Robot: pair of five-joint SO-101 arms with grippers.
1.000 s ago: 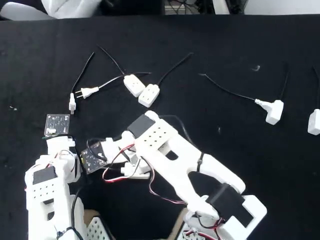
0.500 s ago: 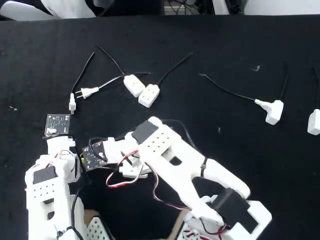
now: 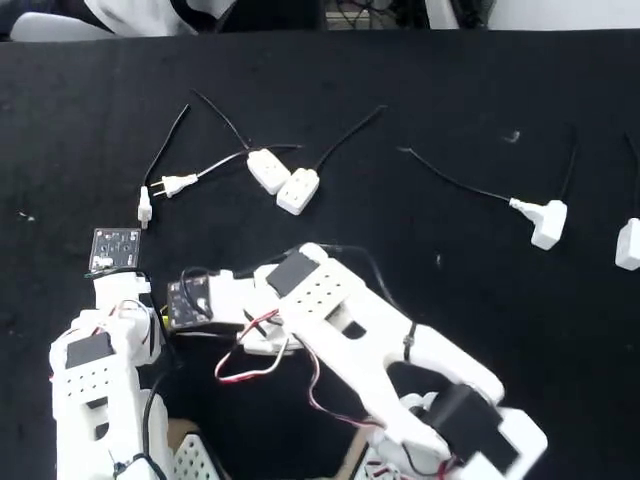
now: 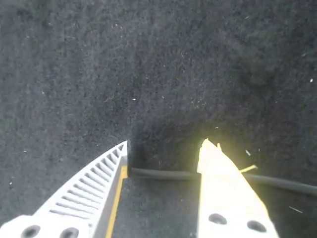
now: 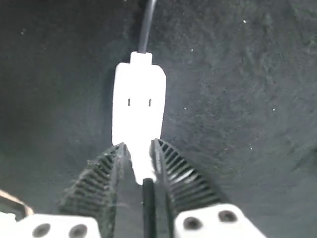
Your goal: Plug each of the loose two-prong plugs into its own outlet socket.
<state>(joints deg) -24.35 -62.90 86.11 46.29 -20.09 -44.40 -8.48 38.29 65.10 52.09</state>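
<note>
My right gripper [image 5: 140, 146] is shut on a white two-prong plug [image 5: 142, 166] whose black cable runs back between the fingers. The plug's front end meets a white outlet socket [image 5: 138, 106] lying on the black mat; its prongs are hidden. In the high view the right arm [image 3: 320, 290] stretches left across the table's front. My left gripper [image 4: 166, 144] hangs open over bare mat, and a black cable [image 4: 163, 173] crosses between its fingers. Farther back lie two loose plugs [image 3: 172, 184] [image 3: 144, 208] and two white outlet sockets [image 3: 267, 170] [image 3: 298, 190].
At the right of the black table lie a white plug block [image 3: 546, 224] on a thin black cable and another white block [image 3: 628, 245] at the edge. The left arm [image 3: 95, 370] stands at the front left, close beside the right arm's wrist.
The right arm has swung a little, its wrist turning and its lower links sinking toward the front edge. The left arm and the loose plugs and sockets have kept still.
</note>
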